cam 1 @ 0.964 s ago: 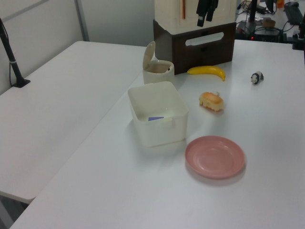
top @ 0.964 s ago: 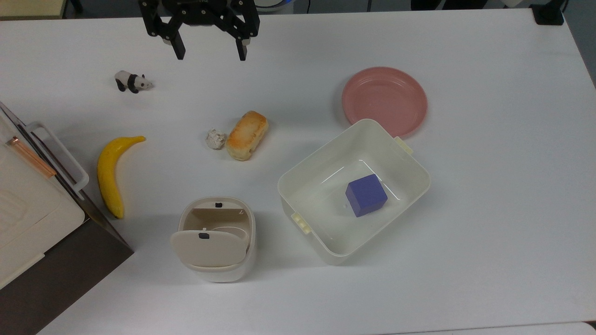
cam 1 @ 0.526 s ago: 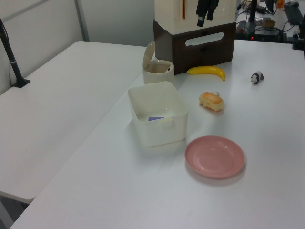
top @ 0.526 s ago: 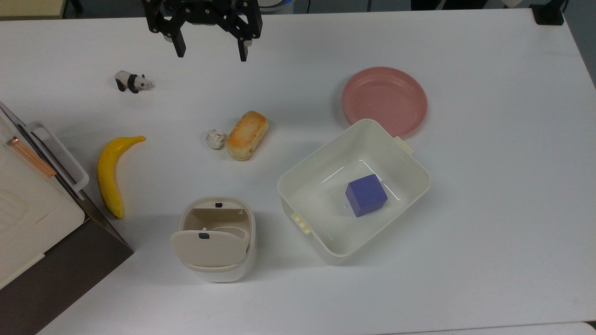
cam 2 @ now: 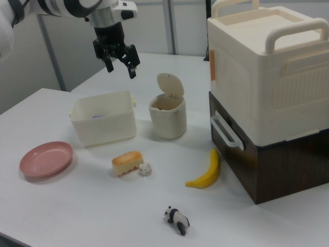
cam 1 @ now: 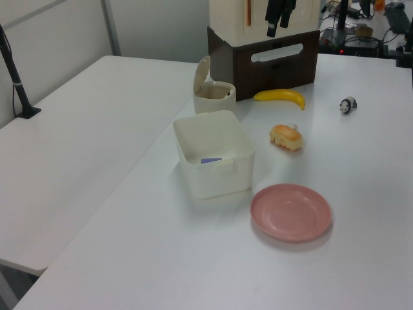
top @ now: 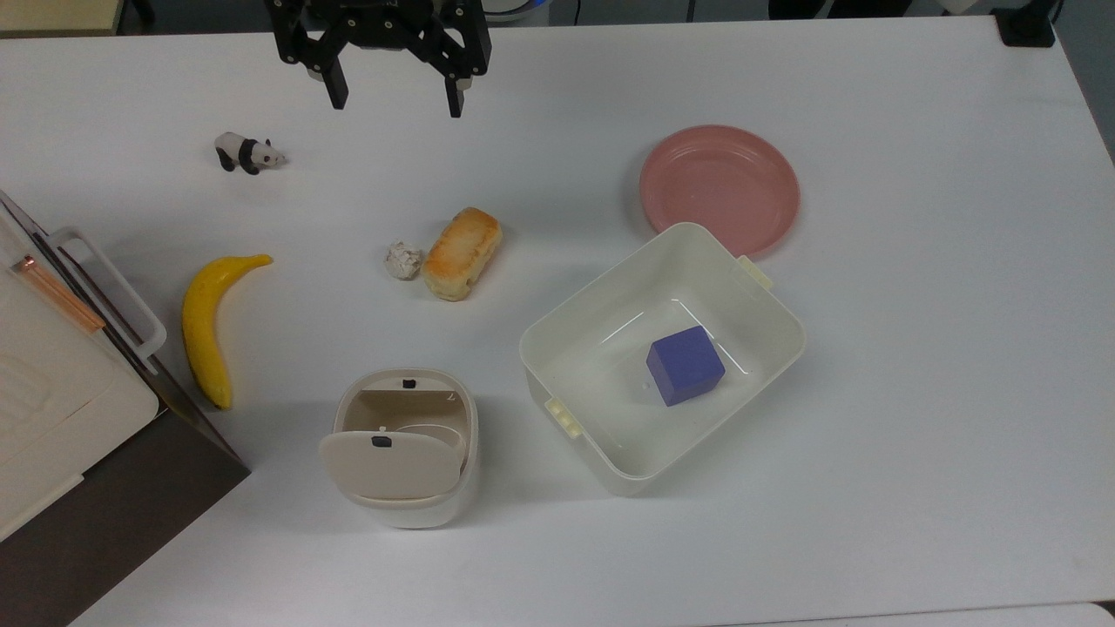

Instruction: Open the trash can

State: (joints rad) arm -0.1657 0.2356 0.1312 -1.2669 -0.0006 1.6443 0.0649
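The single black gripper [top: 394, 96] hangs in the air with its two fingers spread wide and nothing between them, over the far edge of the white table [top: 915, 348] at the top view's upper left; in the right view the gripper [cam 2: 120, 68] sits high above the table, well apart from everything on it. Nearest below it in the top view is one toy panda [top: 246, 153], then one crumpled paper ball [top: 402, 259] touching or just beside one bread loaf [top: 462, 252], and one banana [top: 206, 326]. Further on stands the one trash can [top: 405, 448], lid [top: 389, 466] flipped up and standing upright on its hinge, so the inside is open; a small black button [top: 408, 382] sits at its rim. It stands between a cream box on a dark base [top: 78, 418] and one white tub [top: 662, 353] holding one blue cube [top: 685, 365]. One pink plate [top: 719, 188] lies just beyond the tub. No writing or label can be read on anything.
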